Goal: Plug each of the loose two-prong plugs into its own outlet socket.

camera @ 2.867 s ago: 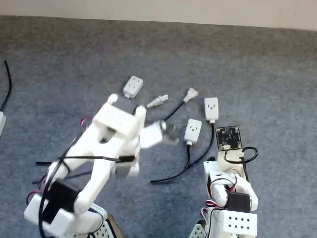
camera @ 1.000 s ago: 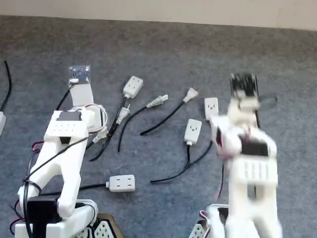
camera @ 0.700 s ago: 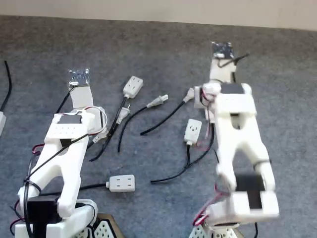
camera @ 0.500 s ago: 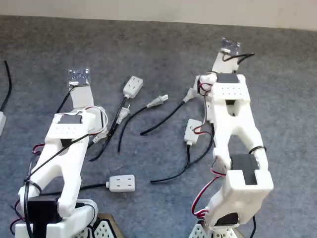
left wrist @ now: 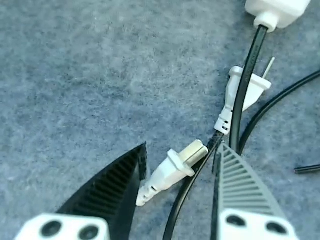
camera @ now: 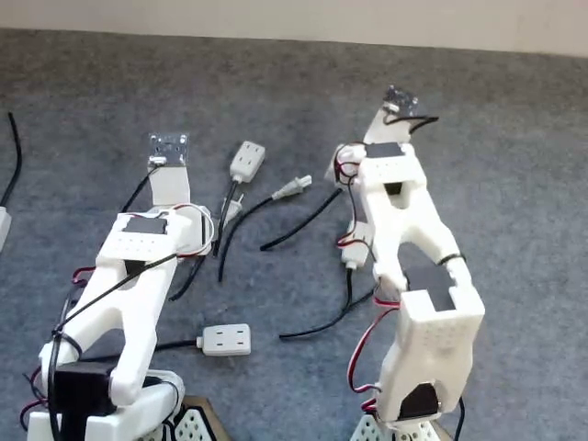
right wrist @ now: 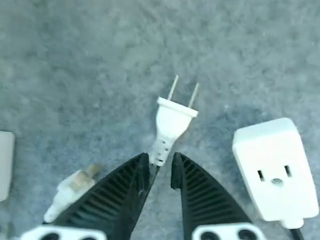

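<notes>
nearest the bases, at about 6 o'clock on the grey carpet (camera: 524, 184): a flat socket (camera: 225, 339), slots facing up. farther out, at its 11 o'clock, the left gripper (left wrist: 180, 149), half open and holding nothing, with a first plug (left wrist: 172, 167) lying on the carpet between the fingers (left wrist: 115, 185), beside a black cord (left wrist: 254, 55). just past that, a second plug (camera: 228, 204), prongs toward 12 o'clock, tucked against the same cord. at 4 o'clock from there, half under the right arm, a small socket (camera: 353, 244). beyond, near the middle, a third plug (camera: 292, 188), prongs toward 2 o'clock. at that plug's 3 o'clock, the right gripper (right wrist: 160, 157), parted by a narrow slit only, tips either side of the tail of a fourth plug (right wrist: 174, 120); no telling whether pinched or merely flanked. just beside that plug, a big socket (right wrist: 275, 170), slots showing. farthest out, at the second plug's 12 o'clock, a far socket (camera: 246, 161), joined to the black cord.
</notes>
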You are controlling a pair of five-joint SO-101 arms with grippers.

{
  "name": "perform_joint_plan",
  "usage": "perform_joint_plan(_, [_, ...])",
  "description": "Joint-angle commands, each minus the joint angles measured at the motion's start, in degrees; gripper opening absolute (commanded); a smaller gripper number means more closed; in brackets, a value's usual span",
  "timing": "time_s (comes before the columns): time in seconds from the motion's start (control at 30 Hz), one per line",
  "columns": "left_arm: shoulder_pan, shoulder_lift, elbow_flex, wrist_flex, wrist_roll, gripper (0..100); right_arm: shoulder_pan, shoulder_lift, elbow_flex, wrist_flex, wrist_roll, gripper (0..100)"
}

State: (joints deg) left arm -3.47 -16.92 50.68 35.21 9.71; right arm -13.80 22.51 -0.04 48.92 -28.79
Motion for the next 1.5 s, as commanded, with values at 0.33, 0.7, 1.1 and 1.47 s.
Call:
perform_joint_plan(0.33, [1.0, -0.4, -0.2, -0.5, 0.4, 23, -0.3, 9.5, -11.9, -0.5, 3.3, 8.5])
perform_joint_plan(0.7, [1.0, -0.8, 0.8, -0.7, 0.4, 23, -0.5, 9.1, -19.2, 13.1, 9.2, 0.2])
perform_joint_plan(1.1, [0.1, -0.8, 0.7, -0.6, 0.0, 23, -13.5, 6.0, -46.0, 52.2, 46.2, 0.5])
perform_joint_plan(1.47, [-3.4, -0.9, 0.6, -0.8, -3.6, 23, -26.4, -8.7, -25.5, 50.6, 47.7, 0.5])
